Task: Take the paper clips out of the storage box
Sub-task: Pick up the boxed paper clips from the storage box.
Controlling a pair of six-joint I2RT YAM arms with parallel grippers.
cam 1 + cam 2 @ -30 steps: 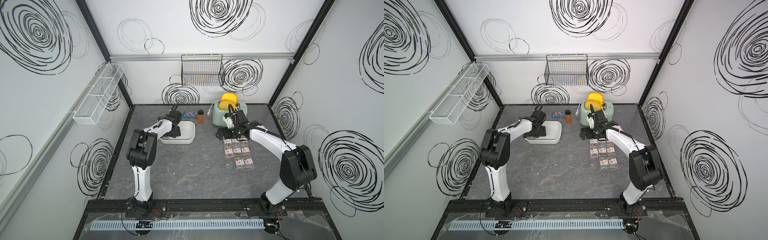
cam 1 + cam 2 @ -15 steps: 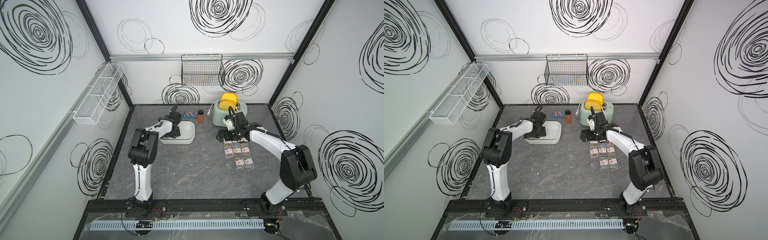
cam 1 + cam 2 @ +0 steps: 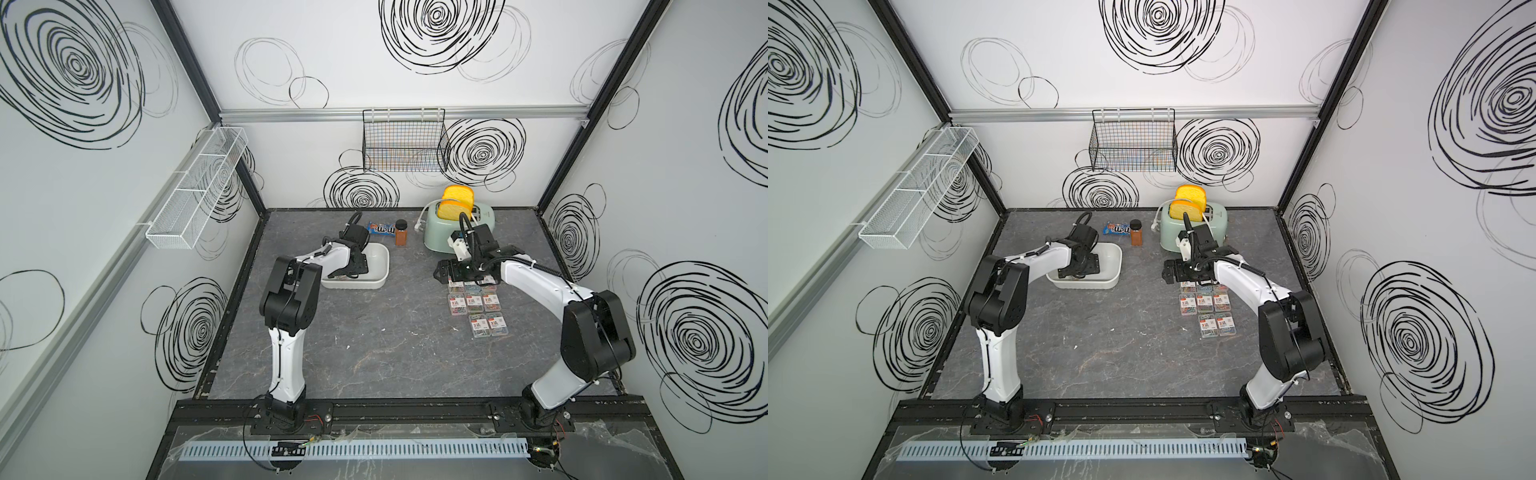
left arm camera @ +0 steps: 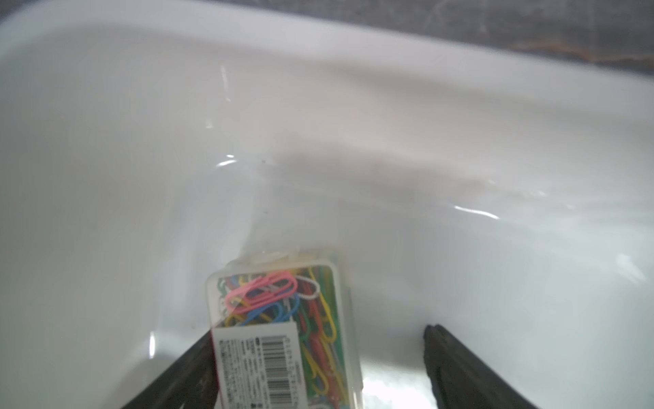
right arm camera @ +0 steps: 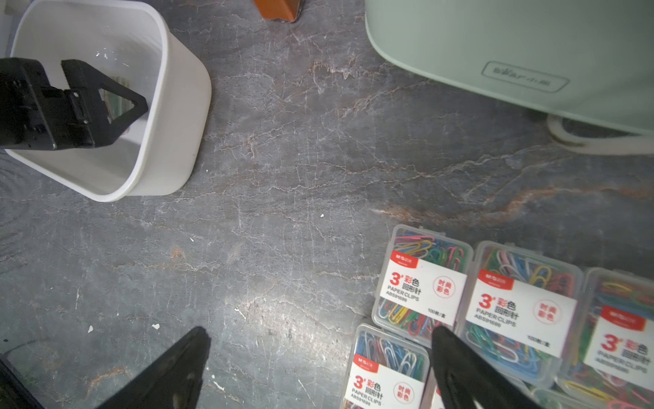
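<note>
The storage box (image 3: 376,286) (image 3: 1100,284) is a white tub at the back left of the table. My left gripper (image 3: 347,272) (image 3: 1077,272) (image 4: 318,333) reaches down into it, open. One case of paper clips (image 4: 283,318) stands between its fingers. One finger (image 4: 198,357) touches the case and the other stands apart from it. Several more cases of paper clips (image 3: 473,301) (image 3: 1206,305) (image 5: 513,301) lie in rows on the table at the right. My right gripper (image 3: 442,274) (image 3: 1169,272) (image 5: 320,334) hovers open at their far left edge, holding nothing.
A mint green toaster (image 3: 457,232) with yellow bread stands behind the right gripper. An amber jar (image 3: 401,237) and a blue candy packet (image 3: 382,228) sit behind the box. A black wire basket (image 3: 403,141) and a white mesh rack (image 3: 195,195) hang on the walls.
The left arm has shifted slightly over the box. The right gripper has stayed about where it was, at the far left edge of the rows of cases. Nothing has been picked up.
</note>
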